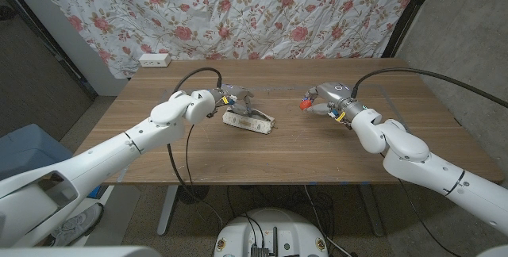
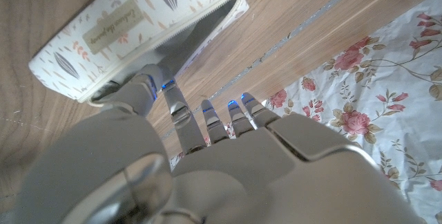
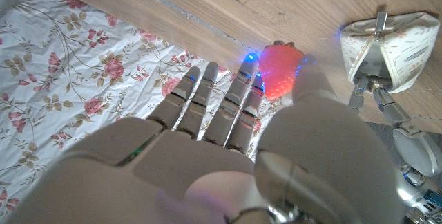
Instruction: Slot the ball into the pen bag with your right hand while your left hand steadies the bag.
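Note:
The pen bag (image 1: 254,120) is white with a leaf print and lies on the wooden table (image 1: 262,158) left of the middle. Its zip gapes open in the left wrist view (image 2: 131,23). My left hand (image 1: 236,98) is at the bag, thumb (image 2: 141,89) pressed at the edge of the opening. The right wrist view shows the left hand's fingers (image 3: 376,96) at the bag's end (image 3: 394,41). My right hand (image 1: 324,98) hovers right of the bag and pinches a red ball (image 1: 305,105) between thumb and fingers (image 3: 280,68), a short gap away from the bag.
A white power strip (image 1: 154,59) sits at the table's far left corner. A floral curtain (image 1: 262,7) hangs behind the table. Black cables (image 1: 397,73) run from both wrists over the table. A blue bin (image 1: 24,150) stands off the table's left side.

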Robot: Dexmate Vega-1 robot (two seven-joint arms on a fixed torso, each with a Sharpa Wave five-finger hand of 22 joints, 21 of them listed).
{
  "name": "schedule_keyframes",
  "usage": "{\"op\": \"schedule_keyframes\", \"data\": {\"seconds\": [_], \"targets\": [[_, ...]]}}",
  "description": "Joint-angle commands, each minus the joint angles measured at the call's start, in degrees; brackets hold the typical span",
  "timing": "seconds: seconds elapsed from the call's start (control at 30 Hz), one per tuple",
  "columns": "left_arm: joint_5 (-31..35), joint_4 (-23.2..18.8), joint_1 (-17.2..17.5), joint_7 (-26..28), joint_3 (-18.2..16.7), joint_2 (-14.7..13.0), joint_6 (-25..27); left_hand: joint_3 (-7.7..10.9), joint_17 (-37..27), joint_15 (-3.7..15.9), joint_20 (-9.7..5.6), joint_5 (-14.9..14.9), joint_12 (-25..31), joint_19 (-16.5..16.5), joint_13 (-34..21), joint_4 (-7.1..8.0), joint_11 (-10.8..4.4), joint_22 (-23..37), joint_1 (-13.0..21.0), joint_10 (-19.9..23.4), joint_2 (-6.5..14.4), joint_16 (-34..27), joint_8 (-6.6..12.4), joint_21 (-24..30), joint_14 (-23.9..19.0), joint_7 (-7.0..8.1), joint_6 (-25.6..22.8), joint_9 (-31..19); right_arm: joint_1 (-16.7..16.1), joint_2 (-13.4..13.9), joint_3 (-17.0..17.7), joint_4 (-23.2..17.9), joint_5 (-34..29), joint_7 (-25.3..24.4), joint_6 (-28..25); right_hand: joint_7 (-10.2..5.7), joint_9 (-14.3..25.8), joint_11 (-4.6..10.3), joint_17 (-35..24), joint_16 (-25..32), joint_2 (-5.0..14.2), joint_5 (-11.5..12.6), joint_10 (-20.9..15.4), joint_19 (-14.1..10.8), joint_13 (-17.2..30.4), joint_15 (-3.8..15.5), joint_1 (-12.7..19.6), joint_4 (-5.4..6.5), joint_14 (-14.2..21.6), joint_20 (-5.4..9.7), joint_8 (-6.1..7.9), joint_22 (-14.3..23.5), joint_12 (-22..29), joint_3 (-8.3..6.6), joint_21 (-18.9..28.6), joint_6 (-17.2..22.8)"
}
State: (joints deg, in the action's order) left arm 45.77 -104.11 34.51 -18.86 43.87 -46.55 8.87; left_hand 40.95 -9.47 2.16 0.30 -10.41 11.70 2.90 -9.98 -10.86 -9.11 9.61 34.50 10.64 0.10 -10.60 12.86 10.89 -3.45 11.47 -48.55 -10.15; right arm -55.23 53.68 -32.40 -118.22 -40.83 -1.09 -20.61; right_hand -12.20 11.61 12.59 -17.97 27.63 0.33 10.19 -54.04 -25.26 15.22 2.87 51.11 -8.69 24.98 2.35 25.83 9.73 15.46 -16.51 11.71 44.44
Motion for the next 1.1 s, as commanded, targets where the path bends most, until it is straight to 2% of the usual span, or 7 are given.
{"op": "schedule_keyframes", "data": {"seconds": [0.03, 0.43, 0.63, 1.1], "targets": [[0.64, 2.44, -0.12, 1.99, 0.21, 0.34, -0.76, -0.46, -0.17, 3.19, 0.16, -0.41, 0.36, 0.81, -0.12, 0.0, -0.14, 0.04, 1.16, 1.12, 0.01, -0.38, -0.31, 0.24, -1.11, -0.17, -0.8, -0.17, 0.85, -0.73, -0.56, 0.51, -0.31, -0.03, -0.25, -0.29, 0.11, 0.01, -0.09, 0.29, 0.35, 0.22, -0.56, -0.43, 0.16, 8.24, 0.3, 0.1, 0.4, 0.18, 0.2, 0.3, -0.11, 0.21, -0.12, 0.7], [-0.11, 3.75, -0.14, 3.88, 0.22, -0.03, -2.5, -1.02, -0.18, 3.81, 0.2, -0.44, 0.47, 2.8, -0.11, -0.05, -0.97, 0.05, 2.81, 2.66, -0.32, -0.55, -0.7, 0.6, -3.34, -0.03, -1.87, -0.22, 0.57, -0.96, -0.71, 0.0, -0.62, -0.02, -1.6, -0.3, 0.11, 0.02, -0.16, 0.4, 0.38, 0.22, -0.62, -0.44, 0.25, 8.18, 0.21, 0.1, 0.38, 0.15, 0.13, 0.31, -0.19, 0.39, -0.13, 0.73], [-0.15, 3.15, 0.61, 4.31, -0.16, -0.32, -1.78, -1.44, -0.18, 4.39, 0.39, -0.47, 0.62, 4.2, -0.12, -0.13, -1.72, 0.07, 4.06, 4.02, -0.78, -0.53, -0.87, 0.77, -4.57, -0.35, -2.53, -0.25, 0.43, -1.19, -0.8, -0.22, -0.62, -0.15, -2.16, -0.29, 0.11, 0.01, -0.17, 0.43, 0.41, 0.22, -0.63, -0.46, 0.27, 8.18, 0.19, 0.11, 0.38, 0.13, 0.13, 0.31, -0.21, 0.44, -0.13, 0.79], [-1.2, 1.3, 2.01, 3.59, -1.52, -2.79, -2.52, -2.25, -0.19, 4.79, 0.0, -0.45, 0.49, 5.87, -0.13, -0.13, -1.94, 0.09, 5.66, 5.05, -1.97, -0.38, -1.41, 0.86, -5.81, -0.38, -2.38, -0.28, 0.74, -1.57, -1.19, -0.14, -0.6, -0.46, -2.39, -0.29, 0.12, 0.01, -0.13, 0.45, 0.51, 0.24, -0.69, -0.47, 0.36, 8.21, 0.08, 0.14, 0.33, 0.13, 0.05, 0.31, -0.26, 0.57, -0.13, 0.79]]}}
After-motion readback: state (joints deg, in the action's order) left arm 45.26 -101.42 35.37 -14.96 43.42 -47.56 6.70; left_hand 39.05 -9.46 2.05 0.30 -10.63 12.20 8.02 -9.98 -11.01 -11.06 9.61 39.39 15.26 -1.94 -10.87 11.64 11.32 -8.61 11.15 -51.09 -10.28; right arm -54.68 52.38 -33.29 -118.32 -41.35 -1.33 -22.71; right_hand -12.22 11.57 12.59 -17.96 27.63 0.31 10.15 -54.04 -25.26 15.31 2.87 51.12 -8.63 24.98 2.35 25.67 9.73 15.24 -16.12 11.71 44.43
